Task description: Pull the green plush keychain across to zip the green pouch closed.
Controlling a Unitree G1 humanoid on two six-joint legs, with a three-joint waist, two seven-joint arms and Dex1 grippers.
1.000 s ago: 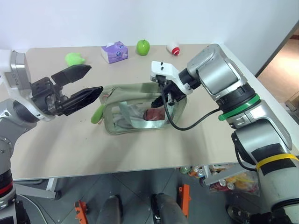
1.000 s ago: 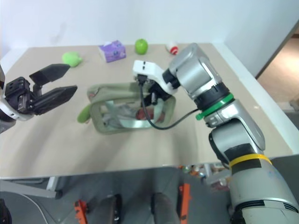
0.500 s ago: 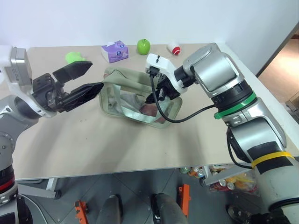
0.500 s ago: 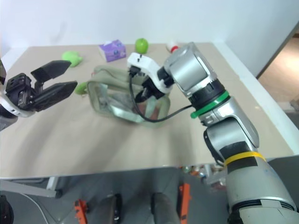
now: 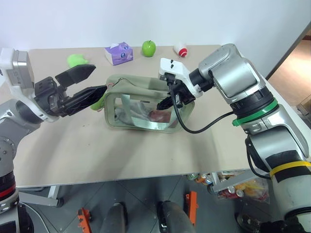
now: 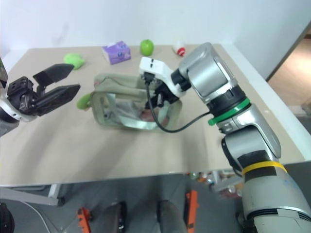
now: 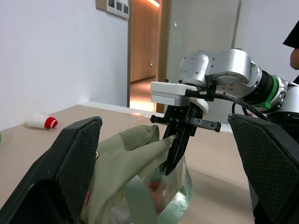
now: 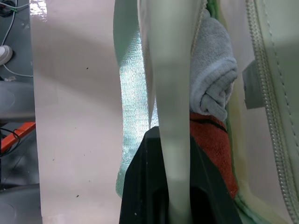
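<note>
Beige table (image 5: 146,150) carries everything; landmark is the green pouch (image 5: 141,109), sitting near the table's middle, clear window side toward the camera, pale strap band across it, red and grey cloth visible inside. Right gripper (image 5: 171,99) is at the pouch's right top edge, black fingers pinched together on a fold of the pouch fabric; the right wrist view shows the pale fabric strip squeezed between the two fingers (image 8: 140,186). Left gripper (image 5: 82,85) hangs just left of the pouch, fingers spread wide apart, gripping nothing, the lower fingertip close to the pouch's left end. The green plush keychain (image 5: 99,103) pokes out at the pouch's left end, just beyond that lower finger; cannot tell if they touch. Behind the pouch, along the far table edge: purple tissue pack (image 5: 119,53), green apple (image 5: 148,48), lime-green lump (image 5: 77,60) off to the back left, small red-and-white object (image 5: 181,49) to the back right.
</note>
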